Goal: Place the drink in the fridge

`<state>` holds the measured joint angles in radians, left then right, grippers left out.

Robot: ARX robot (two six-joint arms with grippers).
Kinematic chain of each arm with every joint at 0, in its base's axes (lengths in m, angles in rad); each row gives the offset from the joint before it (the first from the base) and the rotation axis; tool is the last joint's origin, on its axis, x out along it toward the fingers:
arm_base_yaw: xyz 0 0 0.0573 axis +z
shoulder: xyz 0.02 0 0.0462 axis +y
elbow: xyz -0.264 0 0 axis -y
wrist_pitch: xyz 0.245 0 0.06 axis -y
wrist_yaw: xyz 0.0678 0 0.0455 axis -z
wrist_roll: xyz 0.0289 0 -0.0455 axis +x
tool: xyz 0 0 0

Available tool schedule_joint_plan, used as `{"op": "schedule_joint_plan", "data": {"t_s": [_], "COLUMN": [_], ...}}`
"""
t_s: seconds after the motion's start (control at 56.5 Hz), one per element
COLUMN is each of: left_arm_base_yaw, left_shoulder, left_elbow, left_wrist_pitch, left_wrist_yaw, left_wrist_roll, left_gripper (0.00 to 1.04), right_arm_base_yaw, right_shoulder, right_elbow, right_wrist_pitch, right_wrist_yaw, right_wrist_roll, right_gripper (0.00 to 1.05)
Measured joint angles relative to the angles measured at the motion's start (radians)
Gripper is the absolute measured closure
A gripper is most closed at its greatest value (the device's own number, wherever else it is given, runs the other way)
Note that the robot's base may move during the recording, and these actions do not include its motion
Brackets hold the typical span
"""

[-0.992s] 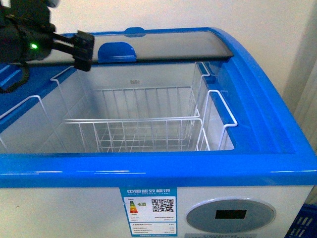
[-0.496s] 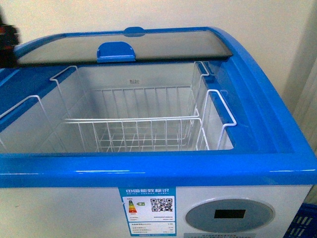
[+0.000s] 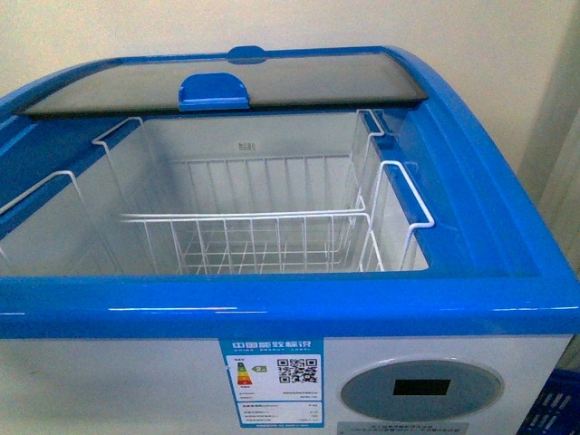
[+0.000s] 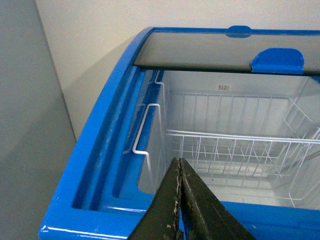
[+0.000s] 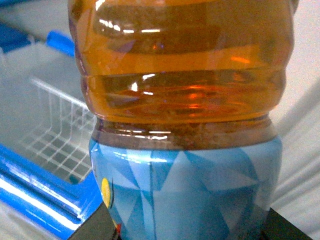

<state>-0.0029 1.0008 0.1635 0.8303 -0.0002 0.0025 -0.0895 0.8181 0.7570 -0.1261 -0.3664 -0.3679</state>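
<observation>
Blue plastic rims the top of the fridge [image 3: 507, 208], a white chest with its glass lid [image 3: 272, 86] slid to the back, the blue lid handle [image 3: 214, 91] sitting at upper centre of the front view. That view shows no arm at all. It shows the open well with a white wire basket [image 3: 263, 240] hanging inside, and on the front panel at lower centre an energy label [image 3: 270, 381] with a blue header of Chinese characters, a coloured rating scale and a QR code; the small print is too fine to read. Right of it sits a grey oval display panel [image 3: 421, 391] with a dark screen.

The left wrist view alone shows the left gripper [image 4: 180, 200], at bottom centre of the frame: its two dark fingers [image 4: 167, 210] are pressed together with nothing between them, above the fridge's near blue rim.

The right wrist view alone shows the drink [image 5: 182, 110], a clear ribbed bottle of amber liquid filling most of the frame, wrapped low down in a light blue label of triangles, no wording legible. The right gripper's dark fingers [image 5: 95, 227] appear at both lower sides of the bottle, clamped on it. The fridge rim and basket lie at lower left behind it
</observation>
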Motion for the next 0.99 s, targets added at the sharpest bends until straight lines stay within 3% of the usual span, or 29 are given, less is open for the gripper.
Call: {"op": "schedule_joint_plan", "data": {"t_s": [0.159,0.266,0.407,0.655,0.992], "left_arm_base_yaw": [0.000,0.000,0.000,0.000,0.000], "left_shoulder": [-0.087,-0.171,-0.225,-0.417,-0.608], "left_elbow": [-0.045,-0.077,-0.132,-0.148,-0.148], "left_wrist_pitch": [-0.045,-0.096,-0.087,-0.260,-0.439], "left_wrist_yaw": [0.000,0.000,0.000,0.000,0.000], "left_wrist_roll": [0.000,0.000,0.000,0.000,0.000], "left_gripper": [1.02,1.02,1.02,1.02,1.02], "right_arm_base_yaw": [0.114,0.226,0.339,0.490,0.591], "right_shoulder": [0.255,0.431,0.560,0.803,1.073], "right_elbow": [0.094,0.199,0.252,0.405,0.650], "right_wrist_pitch": [-0.006,0.012,0.088,0.138,0.081], "right_wrist_yaw": [-0.014,0.053,0.148,0.291,0.372], "right_wrist_roll": [-0.269,-0.414,-0.449,-0.582,-0.708], "right_gripper": [0.67,0.67,0.67,0.67,0.67]}}
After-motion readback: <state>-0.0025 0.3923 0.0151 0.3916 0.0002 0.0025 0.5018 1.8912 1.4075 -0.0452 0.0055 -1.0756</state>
